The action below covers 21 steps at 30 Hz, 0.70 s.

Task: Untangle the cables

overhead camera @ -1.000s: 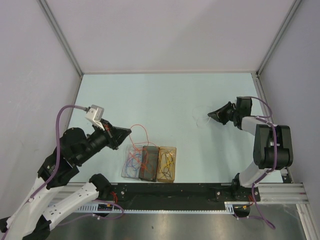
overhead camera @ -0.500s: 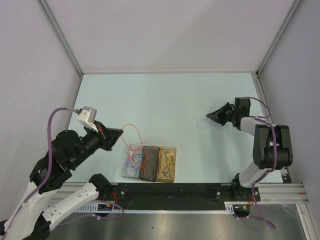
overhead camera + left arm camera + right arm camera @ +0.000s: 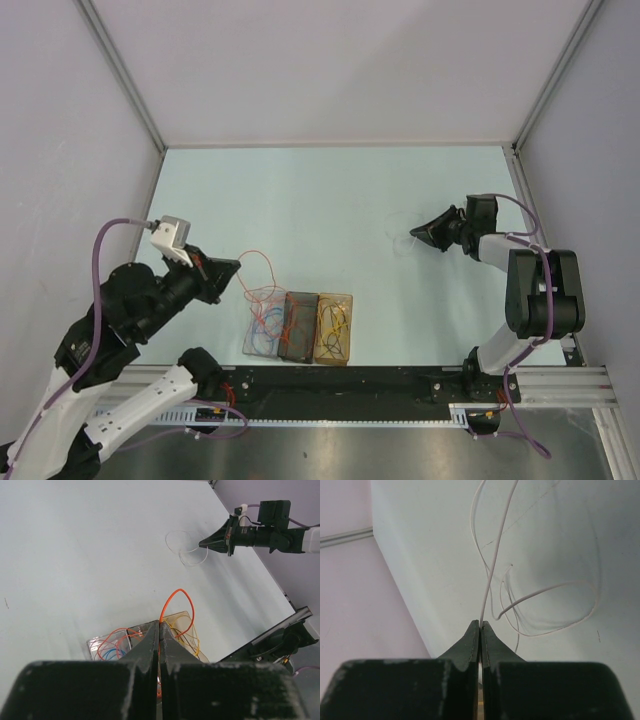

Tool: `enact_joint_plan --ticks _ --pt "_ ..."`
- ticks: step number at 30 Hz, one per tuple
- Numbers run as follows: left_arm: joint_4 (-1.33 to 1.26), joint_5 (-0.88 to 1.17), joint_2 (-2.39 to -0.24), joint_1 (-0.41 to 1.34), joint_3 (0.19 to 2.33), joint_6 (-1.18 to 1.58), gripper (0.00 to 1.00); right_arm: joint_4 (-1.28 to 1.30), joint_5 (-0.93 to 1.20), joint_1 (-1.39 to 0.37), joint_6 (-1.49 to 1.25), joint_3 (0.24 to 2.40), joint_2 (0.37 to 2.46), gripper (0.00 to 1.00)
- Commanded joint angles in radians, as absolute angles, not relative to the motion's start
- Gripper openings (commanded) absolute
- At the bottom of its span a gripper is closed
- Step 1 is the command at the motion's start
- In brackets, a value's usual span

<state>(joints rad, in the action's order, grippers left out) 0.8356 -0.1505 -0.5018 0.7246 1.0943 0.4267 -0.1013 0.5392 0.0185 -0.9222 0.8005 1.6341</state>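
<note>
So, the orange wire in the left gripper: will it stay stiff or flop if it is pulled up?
Probably floppy: the orange wire arches in a loose loop past the shut left gripper. Likely very light, being so thin. It may drag the other wires in the clear tray.

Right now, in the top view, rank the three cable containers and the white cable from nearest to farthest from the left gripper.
From the left gripper, shut on an orange cable:
1. Clear container, left end of the row.
2. Dark container, middle.
3. Amber container, right end.
4. White cable, far right, in the right gripper.
</note>
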Motion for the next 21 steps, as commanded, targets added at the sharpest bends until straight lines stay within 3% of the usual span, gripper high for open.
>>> enact_joint_plan --ticks 1,9,21 --pt "0.810 -0.098 -0.535 0.727 1.097 0.400 0.00 -0.118 0.532 0.014 -0.913 0.801 1.614 0.00" --pt "0.735 0.069 -0.652 0.727 1.032 0.423 0.00 -0.129 0.541 0.024 -0.908 0.779 1.611 0.00" --pt "0.497 0.164 -0.722 0.738 0.848 0.541 0.00 -0.143 0.561 0.043 -0.902 0.752 1.601 0.00"
